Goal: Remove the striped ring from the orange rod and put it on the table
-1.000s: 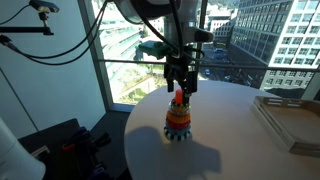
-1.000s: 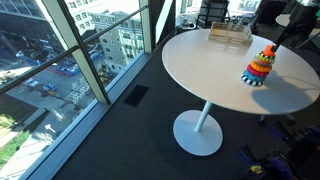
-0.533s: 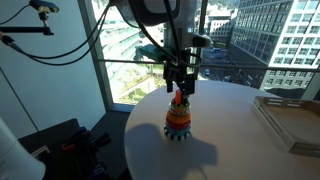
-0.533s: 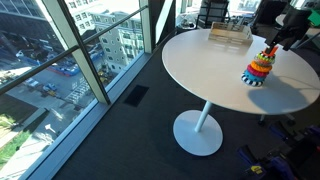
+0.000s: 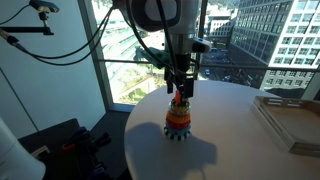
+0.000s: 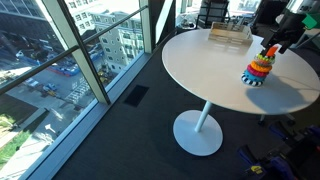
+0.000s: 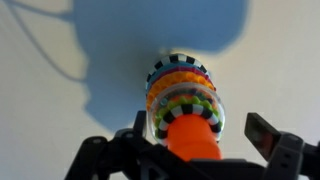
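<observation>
Lower now, we hang the gripper (image 5: 179, 90) over the rod (image 7: 192, 137), jaws wide, empty; striped ring (image 7: 179, 63) lies straight below, mid-frame.

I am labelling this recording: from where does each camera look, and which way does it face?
Exterior view: from beside and above the round white table, facing the windows; the robot arm hangs over the multicoloured ring-stacking toy.
Exterior view: high beside the glass wall, looking down across the table; the arm enters top right.
Wrist view: looks down the bright-orange rod onto the striped ring; dark jaws flank the rod, apart.
Shared: both exterior views show toy, table, pale rectangular tray.
</observation>
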Tool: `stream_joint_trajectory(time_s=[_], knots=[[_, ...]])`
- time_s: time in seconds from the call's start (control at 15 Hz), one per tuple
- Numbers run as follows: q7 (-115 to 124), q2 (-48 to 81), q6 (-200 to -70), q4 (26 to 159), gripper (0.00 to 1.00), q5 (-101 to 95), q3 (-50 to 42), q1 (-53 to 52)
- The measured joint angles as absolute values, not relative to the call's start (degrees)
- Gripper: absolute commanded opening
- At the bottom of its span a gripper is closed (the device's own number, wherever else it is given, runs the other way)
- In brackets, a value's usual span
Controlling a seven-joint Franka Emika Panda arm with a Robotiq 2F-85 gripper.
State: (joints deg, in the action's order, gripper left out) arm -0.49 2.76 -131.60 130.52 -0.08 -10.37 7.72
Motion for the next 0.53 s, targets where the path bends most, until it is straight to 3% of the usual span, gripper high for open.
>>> stream_joint_trajectory(time_s=[0.53], knots=[[-0.6, 4.1, -132.9, 130.3, 1.00, 1.0, -10.2, 7.7]])
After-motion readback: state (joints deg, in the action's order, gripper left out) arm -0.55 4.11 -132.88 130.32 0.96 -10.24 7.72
